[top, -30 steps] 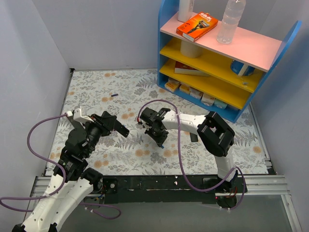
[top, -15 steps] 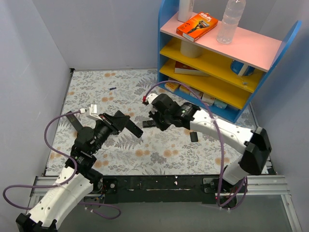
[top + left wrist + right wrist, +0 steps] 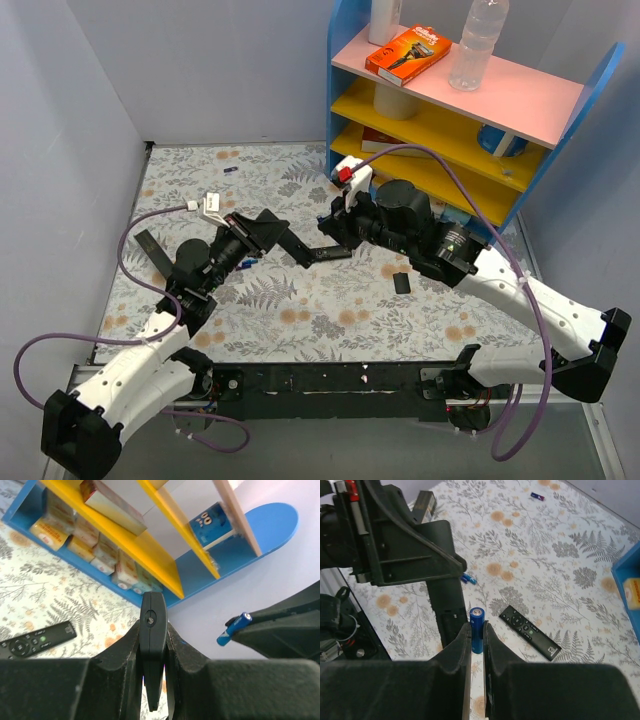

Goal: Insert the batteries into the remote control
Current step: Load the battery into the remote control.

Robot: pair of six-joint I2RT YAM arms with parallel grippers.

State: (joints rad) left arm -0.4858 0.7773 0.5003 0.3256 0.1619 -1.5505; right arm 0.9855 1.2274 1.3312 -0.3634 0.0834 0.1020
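Observation:
My left gripper (image 3: 275,232) is shut on the slim black remote control (image 3: 296,250) and holds it above the mat. In the left wrist view the remote (image 3: 152,615) stands edge-on between my fingers (image 3: 172,645). My right gripper (image 3: 476,630) is shut on a blue battery (image 3: 476,617), upright, right next to the held remote (image 3: 445,597). That battery also shows in the left wrist view (image 3: 234,628). Another blue battery (image 3: 230,170) lies far back on the mat, also in the right wrist view (image 3: 537,496). A small blue piece (image 3: 468,578) lies by the left gripper.
A black remote with buttons (image 3: 530,632) lies on the mat under the grippers, and shows in the top view (image 3: 335,253). A small black piece (image 3: 400,283) lies to the right. A thin black strip (image 3: 150,248) lies at the left. A blue shelf unit (image 3: 450,130) stands back right.
My left arm has moved toward the middle. My left gripper carried the remote to the right. My right gripper swung back and up with the battery, ending beside the remote.

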